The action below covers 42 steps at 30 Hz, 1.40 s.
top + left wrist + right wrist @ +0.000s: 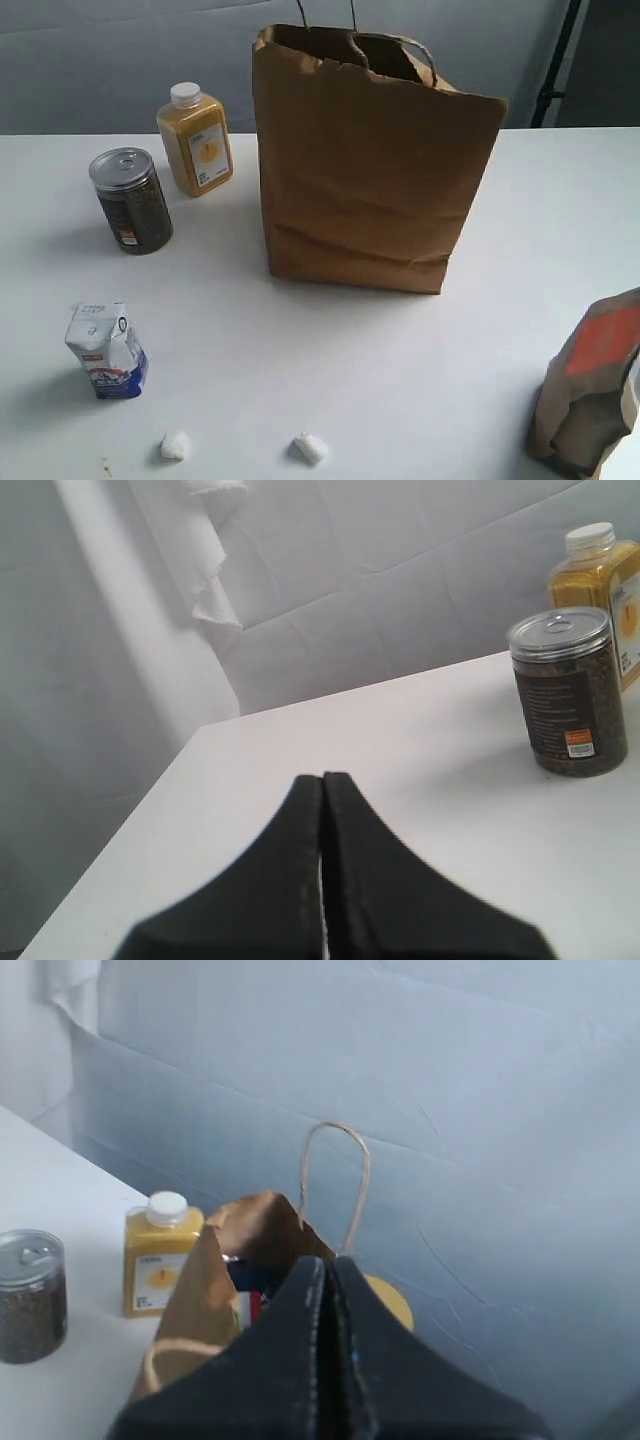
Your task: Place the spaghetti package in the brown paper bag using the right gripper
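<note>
The brown paper bag stands upright at the middle back of the white table, its mouth open and its twisted handles up. In the right wrist view the bag is just below and beyond my right gripper. That gripper is shut, with nothing between its fingers. The spaghetti package shows in the bag's mouth by its dark blue end, red-white flag mark and round gold emblem. The exterior view hides the package and shows neither arm. My left gripper is shut and empty, over the table's left part.
A yellow juice bottle and a dark jar stand left of the bag. A small milk carton and two white lumps lie near the front. A brown pouch with an orange-red label stands at the front right.
</note>
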Each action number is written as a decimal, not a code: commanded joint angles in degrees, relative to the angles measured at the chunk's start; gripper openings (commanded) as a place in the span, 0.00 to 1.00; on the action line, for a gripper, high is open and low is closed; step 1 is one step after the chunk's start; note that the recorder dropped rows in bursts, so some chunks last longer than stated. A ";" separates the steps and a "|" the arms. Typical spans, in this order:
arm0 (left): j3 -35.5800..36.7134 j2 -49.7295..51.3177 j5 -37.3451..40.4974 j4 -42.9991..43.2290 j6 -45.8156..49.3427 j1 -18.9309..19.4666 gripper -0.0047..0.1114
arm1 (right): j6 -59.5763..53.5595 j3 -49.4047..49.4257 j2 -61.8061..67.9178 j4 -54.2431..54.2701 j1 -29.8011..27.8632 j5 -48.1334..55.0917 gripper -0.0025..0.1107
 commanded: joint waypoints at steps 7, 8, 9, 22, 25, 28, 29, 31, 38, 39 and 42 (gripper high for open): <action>0.27 0.13 -0.15 -0.26 -0.21 -0.10 0.04 | 1.39 28.20 -19.17 5.01 -13.65 -6.84 0.02; 0.27 0.13 -0.15 -0.26 -0.21 -0.10 0.04 | 1.39 31.49 -21.13 5.88 -15.02 -7.85 0.02; 0.27 0.13 -0.15 -0.26 -0.21 -0.10 0.04 | 1.39 34.10 -23.17 6.46 -16.27 -9.05 0.02; 0.27 0.13 -0.15 -0.26 -0.21 -0.10 0.04 | 0.60 65.10 -53.04 13.32 -25.20 -18.86 0.02; 0.27 0.13 -0.15 -0.26 -0.21 -0.10 0.04 | 0.60 70.41 -60.74 15.17 -25.20 -18.75 0.02; 0.27 0.13 -0.15 -0.26 -0.21 -0.10 0.04 | 0.60 71.89 -68.16 15.64 -25.20 -16.91 0.02; 0.27 0.13 -0.15 -0.26 -0.21 -0.10 0.04 | 0.60 71.89 -70.10 15.04 -25.20 -13.21 0.02; 0.27 0.13 -0.15 -0.26 -0.21 -0.10 0.04 | 0.60 71.89 -74.49 12.68 -25.20 -10.72 0.02; 0.27 0.13 -0.26 -0.26 -0.21 -0.10 0.04 | 2.89 71.89 -74.49 9.54 -26.74 -11.52 0.02; 0.27 0.13 -0.26 -0.26 -0.21 -0.10 0.04 | 2.89 71.89 -74.49 9.54 -26.99 -11.52 0.02; 0.27 0.13 -0.26 -0.26 -0.21 -0.10 0.04 | 2.89 71.89 -74.49 9.54 -26.99 -11.52 0.02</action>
